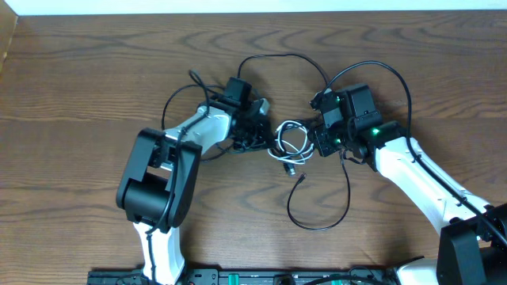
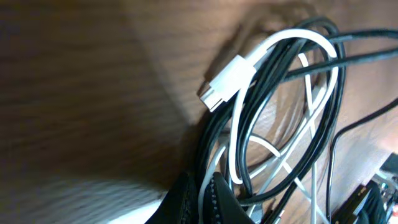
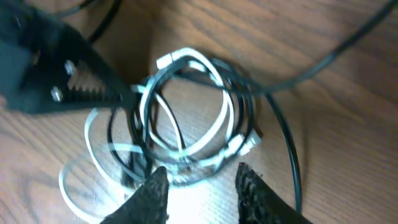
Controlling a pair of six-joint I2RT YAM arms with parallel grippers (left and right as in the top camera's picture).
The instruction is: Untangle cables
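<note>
Looking down from above, the cables [image 1: 290, 142] sit tangled in a small coil at the middle of the counter [image 1: 95, 79], right between my two arms. Left claw [image 2: 202, 196] is pinched tight on the left edge of that coil. From its own camera I see the fingers pressed together with black and white strands running down between them. The black cable [image 2: 208, 146] is wound several turns round, and the white cable [image 2: 267, 48] threads through those turns. The white plug [image 2: 227, 82] lies on top at the far-left side of the coil, tilted, resting against the black strands.

Right claw [image 3: 202, 186] is over on the right side of the coil, fingers standing partly apart. From its wrist view the tips straddle the coil's edge, and I can't tell if they touch it. Another small white plug end shows just beyond the right finger, lying against the black turns.

Overhead again: the black cable leaves the coil in a long loose loop towards the near side, lying flat on the counter. A thin black arc also curves over the far side, between the two arms.
</note>
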